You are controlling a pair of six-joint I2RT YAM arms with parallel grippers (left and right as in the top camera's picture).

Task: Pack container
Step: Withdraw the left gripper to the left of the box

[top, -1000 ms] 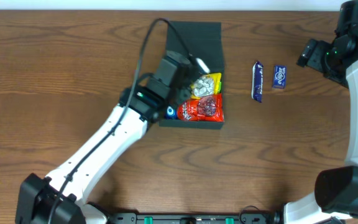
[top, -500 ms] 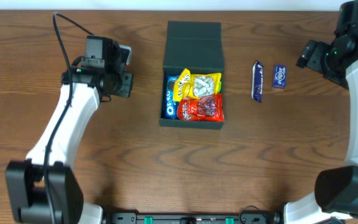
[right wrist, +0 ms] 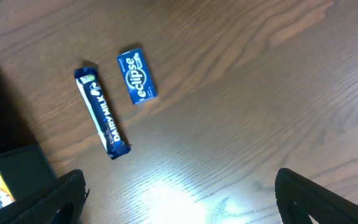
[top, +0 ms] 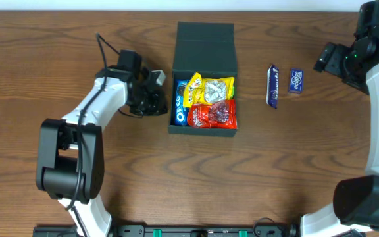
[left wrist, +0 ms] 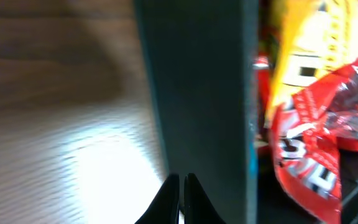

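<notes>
though three packets already lie inside, the box (top: 205, 39) is only part packed.
the dark box sits mid-table (top: 58, 52) with its lid flap open toward the far side. in it i count three packets: one blue cookie packet (top: 179, 105) at the left, one yellow packet (top: 193, 89) with a silvery middle (top: 217, 89), and one red packet (top: 214, 114) along the near wall. two things look left to pack, both on the table right of the box: one chocolate bar (top: 272, 85) and, just right of it but apart, one small blue mint box (top: 296, 81). after that the lid needs closing. the left gripper (top: 155, 100) is just beside the box's left wall, fingers pressed together on nothing. the right gripper (right wrist: 179, 177) hangs at the far right, fingers spread wide and empty.
</notes>
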